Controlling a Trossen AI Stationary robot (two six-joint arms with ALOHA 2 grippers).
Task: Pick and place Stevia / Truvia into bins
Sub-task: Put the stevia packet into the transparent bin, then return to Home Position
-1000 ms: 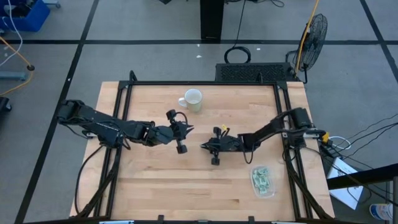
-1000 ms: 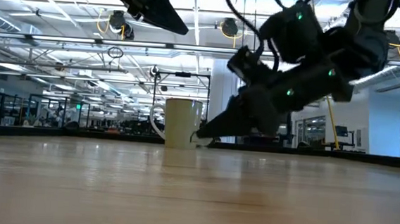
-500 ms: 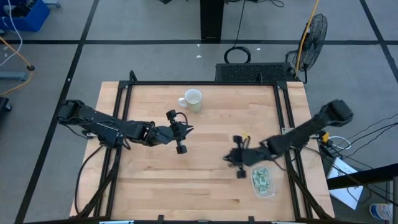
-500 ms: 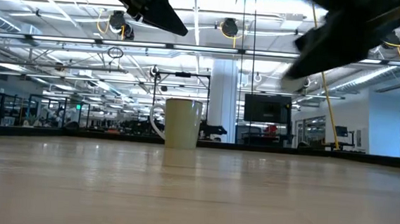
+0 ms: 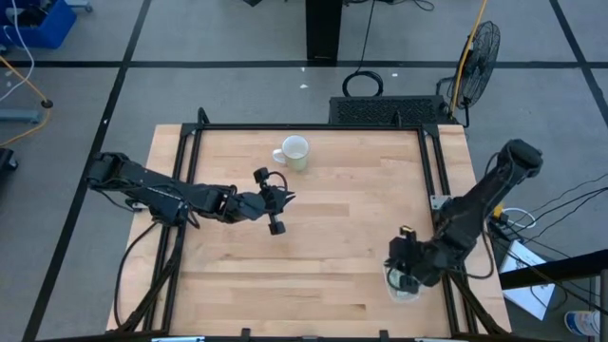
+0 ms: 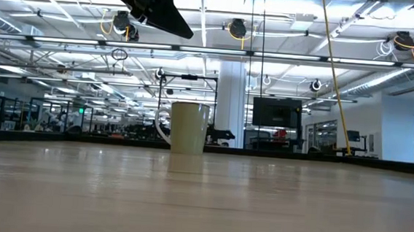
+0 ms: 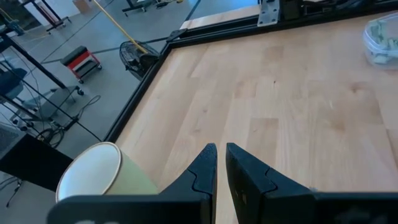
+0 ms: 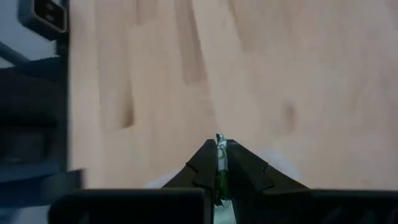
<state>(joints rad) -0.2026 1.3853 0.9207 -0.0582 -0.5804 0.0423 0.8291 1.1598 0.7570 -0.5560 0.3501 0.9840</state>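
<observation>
My right gripper (image 5: 397, 277) hovers at the table's near right corner, directly over the clear bin (image 5: 408, 291), which it mostly covers in the high view. It is shut on a pale green and white Stevia packet (image 8: 219, 163). In the left wrist view the bin (image 7: 380, 38) stands on the wood with several green packets inside. My left gripper (image 5: 285, 199) waits shut above the table's middle, near the white mug (image 5: 294, 152), and holds nothing. My right gripper pinches the Stevia packet between its two fingers (image 8: 245, 168). Only a thin edge of the packet (image 8: 217, 142) shows between the fingertips. The packet is lifted clear of the table. The fingers hide the rest of it.
The white mug (image 6: 188, 128) stands upright toward the table's far edge, and its rim (image 7: 93, 171) is close by my left gripper. A black frame rail (image 5: 446, 190) runs along the table's right side. Bare wood (image 5: 313, 266) lies between the two arms.
My right gripper has swept from the table's middle toward the near right corner, staying shut on the packet, and now stands over the bin. It has left the low view almost wholly.
</observation>
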